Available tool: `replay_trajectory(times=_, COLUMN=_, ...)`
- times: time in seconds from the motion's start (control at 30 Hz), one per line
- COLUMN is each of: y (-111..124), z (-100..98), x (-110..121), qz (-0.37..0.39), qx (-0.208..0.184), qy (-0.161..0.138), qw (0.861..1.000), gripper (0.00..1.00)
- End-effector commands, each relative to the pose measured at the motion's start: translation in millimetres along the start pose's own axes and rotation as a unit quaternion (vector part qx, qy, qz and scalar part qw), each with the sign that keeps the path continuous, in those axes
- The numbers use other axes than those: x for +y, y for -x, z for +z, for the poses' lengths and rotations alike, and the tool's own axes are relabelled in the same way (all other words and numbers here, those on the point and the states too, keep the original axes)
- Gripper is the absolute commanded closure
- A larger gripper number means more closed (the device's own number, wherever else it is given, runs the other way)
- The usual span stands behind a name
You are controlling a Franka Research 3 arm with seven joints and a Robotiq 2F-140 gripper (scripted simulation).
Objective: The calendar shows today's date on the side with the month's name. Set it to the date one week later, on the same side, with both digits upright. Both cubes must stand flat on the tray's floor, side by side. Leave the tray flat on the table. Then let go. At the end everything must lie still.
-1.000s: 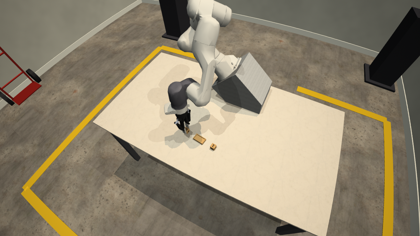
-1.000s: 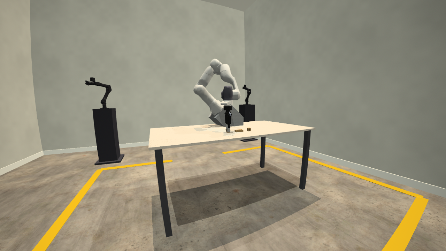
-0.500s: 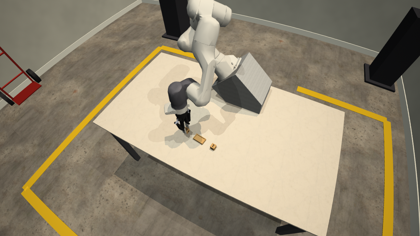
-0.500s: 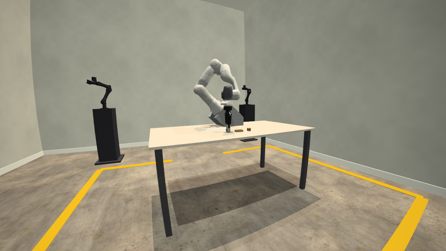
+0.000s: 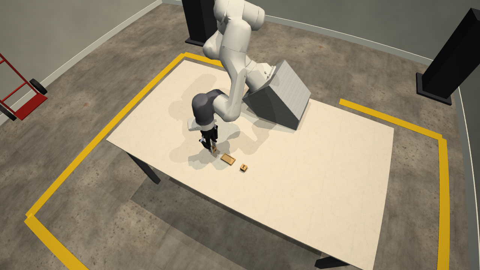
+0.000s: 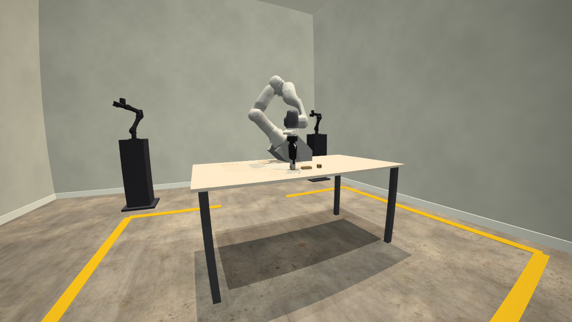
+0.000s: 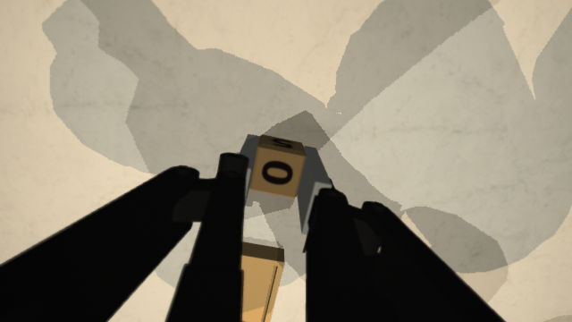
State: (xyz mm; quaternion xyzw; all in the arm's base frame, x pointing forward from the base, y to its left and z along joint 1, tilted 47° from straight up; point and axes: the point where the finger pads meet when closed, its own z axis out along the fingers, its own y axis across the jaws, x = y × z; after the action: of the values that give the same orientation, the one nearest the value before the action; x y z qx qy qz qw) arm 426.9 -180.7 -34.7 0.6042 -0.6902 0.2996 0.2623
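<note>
My gripper point(image 5: 212, 147) points down at the table left of the tray and is shut on a wooden cube point(image 7: 277, 166). The cube shows a 0 toward the wrist camera and another digit on its far face. It sits between the finger pads, at or just above the table top; I cannot tell which. The flat wooden tray point(image 5: 228, 159) lies empty on the table just right of the gripper and shows below the fingers in the wrist view point(image 7: 261, 282). A second cube point(image 5: 243, 167) with a 1 on top stands on the table right of the tray.
The arm's grey base block point(image 5: 278, 97) stands at the back of the table. The table's front edge point(image 5: 188, 183) runs close to the tray. Black pedestals stand on the floor around the table, and a red hand cart point(image 5: 20, 97) is at the far left.
</note>
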Motion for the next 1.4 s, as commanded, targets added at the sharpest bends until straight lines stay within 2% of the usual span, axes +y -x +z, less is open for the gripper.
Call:
replay_trajectory(times=0.0, y=0.9, z=-5.6, x=-0.6, qz=-0.003, qx=-0.001, qy=-0.001, qw=1.0, gripper=0.84)
replay_trajectory(times=0.13, y=0.9, z=-25.6, x=-0.6, qz=-0.003, qx=-0.001, qy=-0.001, qw=1.0, gripper=0.84)
replay_trajectory(times=0.33, y=0.8, z=-70.1, x=-0.5, qz=-0.003, qx=-0.001, qy=-0.001, qw=1.0, gripper=0.84)
replay_trajectory(times=0.4, y=0.8, z=-70.1, x=-0.5, qz=-0.003, qx=-0.001, qy=-0.001, qw=1.0, gripper=0.84)
replay_trajectory(times=0.57, y=0.8, z=-95.7, x=-0.5, qz=-0.003, qx=-0.001, qy=-0.001, qw=1.0, gripper=0.84)
replay_trajectory(times=1.0, y=2.1, z=-99.8, x=-0.8, qz=-0.003, qx=-0.001, qy=-0.001, qw=1.0, gripper=0.84)
replay_trajectory(times=1.07, y=25.6, z=-103.5, x=-4.7, qz=-0.002, qx=0.0, qy=-0.003, qw=1.0, gripper=0.84)
replay_trajectory(times=1.13, y=74.1, z=-108.4, x=-6.5, qz=-0.002, qx=0.0, qy=-0.004, qw=1.0, gripper=0.84)
replay_trajectory(times=1.17, y=74.1, z=-108.4, x=-6.5, qz=-0.002, qx=0.0, qy=-0.004, qw=1.0, gripper=0.84)
replay_trajectory(times=1.2, y=97.8, z=-109.7, x=-4.6, qz=-0.002, qx=0.0, qy=-0.003, qw=1.0, gripper=0.84)
replay_trajectory(times=1.23, y=97.8, z=-109.7, x=-4.6, qz=-0.002, qx=0.0, qy=-0.003, qw=1.0, gripper=0.84)
replay_trajectory(times=1.3, y=123.1, z=-110.2, x=-0.5, qz=-0.002, qx=0.0, qy=-0.001, qw=1.0, gripper=0.84)
replay_trajectory(times=1.37, y=124.6, z=-110.3, x=-0.2, qz=-0.002, qx=0.0, qy=-0.001, qw=1.0, gripper=0.84)
